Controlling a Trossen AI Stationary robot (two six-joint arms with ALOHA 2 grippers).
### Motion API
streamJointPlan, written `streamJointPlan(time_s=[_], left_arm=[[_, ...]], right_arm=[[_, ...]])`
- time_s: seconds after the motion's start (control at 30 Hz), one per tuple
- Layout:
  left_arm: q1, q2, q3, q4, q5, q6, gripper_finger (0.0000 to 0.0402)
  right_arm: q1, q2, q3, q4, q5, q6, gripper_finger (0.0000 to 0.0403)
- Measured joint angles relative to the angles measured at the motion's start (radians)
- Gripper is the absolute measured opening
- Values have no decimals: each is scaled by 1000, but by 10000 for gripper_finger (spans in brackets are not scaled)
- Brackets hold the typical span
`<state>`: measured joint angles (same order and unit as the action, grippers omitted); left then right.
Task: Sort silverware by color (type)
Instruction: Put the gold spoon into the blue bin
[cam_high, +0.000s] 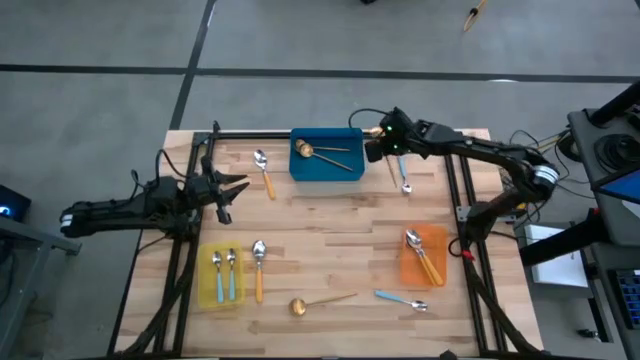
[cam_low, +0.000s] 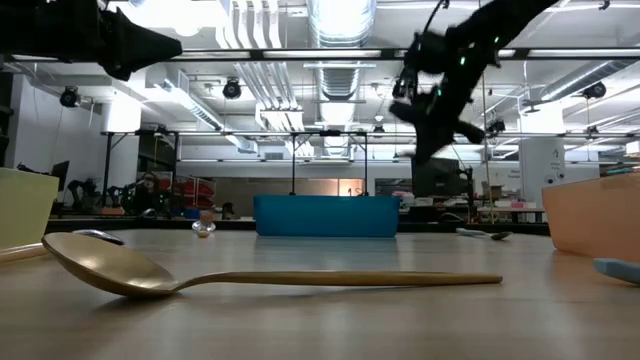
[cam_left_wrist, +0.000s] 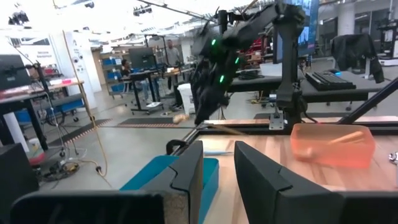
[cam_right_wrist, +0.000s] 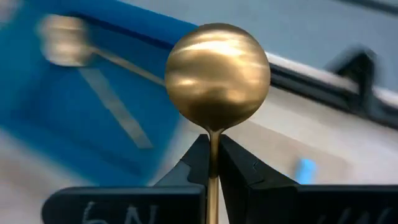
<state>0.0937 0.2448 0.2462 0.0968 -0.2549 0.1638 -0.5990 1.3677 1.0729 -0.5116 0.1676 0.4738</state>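
Gold, thin-handled spoon (cam_right_wrist: 216, 78) is clamped by the handle in the right tool (cam_high: 377, 143), held beside the blue rectangular plastic bin (cam_high: 326, 168) at the wooden table's (cam_high: 330, 230) far edge; the left tool (cam_high: 228, 193) is held slightly apart, empty.

Round-bowled gold metal spoon (cam_right_wrist: 217, 76): glossy, brushed sheen. Pale plank wooden tabletop (cam_high: 330, 250): smooth, matt. Blue rectangular plastic bin (cam_high: 326, 166): smooth. Translucent orange plastic bin (cam_left_wrist: 333, 144).

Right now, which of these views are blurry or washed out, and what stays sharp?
Right wrist view: the gold spoon pinched in the right gripper is sharp, while the blue bin behind smears with motion blur. Low view: the near gold spoon is crisp; ceiling lights glare. Left wrist view: top left is blown out; the orange bin looks soft. High view: evenly lit.
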Motion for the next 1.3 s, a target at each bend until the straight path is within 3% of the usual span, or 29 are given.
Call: streamJointPlan(time_s=[0.17,0.33,0.43,0.73,0.83,1.0,1.3], left_arm=[[0,27,0,2,2,-41,75],[0,65,0,57,65,-47,75],[-1,88,0,123,119,-45,78],[0,180,0,303,145,-24,105],[0,230,0,369,168,-17,120],[0,317,0,466,202,-5,147],[0,449,0,618,233,66,174]], right_arm=[[111,-72,-30,220,-195,-119,10],[201,-54,-136,652,-576,-231,10],[241,2,-186,888,-729,-229,11],[288,286,-153,1459,-992,-73,12],[287,384,-80,1550,-1071,7,12],[287,512,65,1548,-1151,67,12],[289,640,266,1547,-1250,144,12]])
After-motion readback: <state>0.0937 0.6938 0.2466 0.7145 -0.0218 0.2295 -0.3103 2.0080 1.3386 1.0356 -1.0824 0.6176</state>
